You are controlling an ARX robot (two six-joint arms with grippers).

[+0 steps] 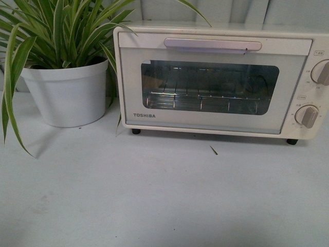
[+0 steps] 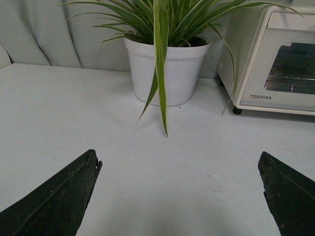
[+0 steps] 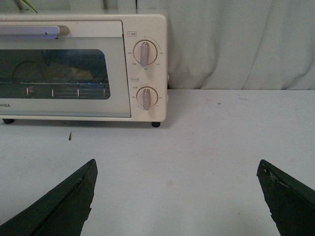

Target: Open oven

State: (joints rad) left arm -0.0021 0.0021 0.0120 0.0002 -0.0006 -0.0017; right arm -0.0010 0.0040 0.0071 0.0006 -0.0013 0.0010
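Note:
The cream-white TOSHIBA oven (image 1: 216, 121) stands at the back of the white table, its glass door shut. Its long pale bar handle (image 1: 212, 45) runs across the top of the door, a wire rack (image 1: 205, 95) shows behind the glass, and two round knobs (image 1: 310, 116) sit on the right. Neither arm shows in the front view. My left gripper (image 2: 179, 164) is open and empty over bare table, with the oven (image 2: 256, 69) far off to one side. My right gripper (image 3: 177, 167) is open and empty, short of the oven (image 3: 118, 105) and its knobs (image 3: 145, 98).
A striped-leaf plant in a white pot (image 1: 69, 92) stands just left of the oven, its leaves reaching over the oven's top left corner; it also shows in the left wrist view (image 2: 167, 73). A small leaf scrap (image 1: 214, 150) lies before the oven. A pale curtain (image 3: 236, 44) hangs behind.

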